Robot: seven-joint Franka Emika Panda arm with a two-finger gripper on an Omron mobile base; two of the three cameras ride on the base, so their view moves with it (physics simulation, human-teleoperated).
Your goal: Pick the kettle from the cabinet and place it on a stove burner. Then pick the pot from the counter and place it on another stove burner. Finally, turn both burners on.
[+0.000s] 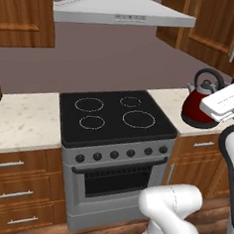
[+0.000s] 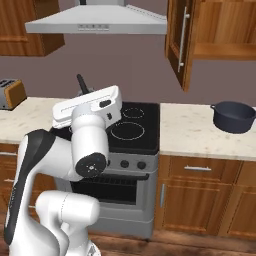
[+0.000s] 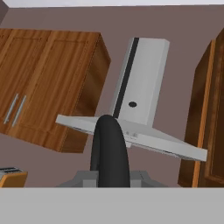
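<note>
Kettle (image 1: pixel 202 103) right of cooktop (image 1: pixel 114 116) — pot (image 2: pixel 233 116) on counter (image 2: pixel 192 132)

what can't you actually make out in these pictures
- Tool: the gap between its fingertips is not visible; in the hand view the kettle's black handle covers it.
- Kettle: its right side is hidden by the white arm in the left base view; in the right base view the arm covers the body.
- Pot: its right handle is cut by the picture edge.
- Stove knobs: markings too small to read.

Black kettle handle (image 3: pixel 109 151) up close — range hood (image 3: pixel 135 113) behind, wood cabinets (image 3: pixel 48 83) left, toaster (image 3: pixel 11 177) btm-left
</note>
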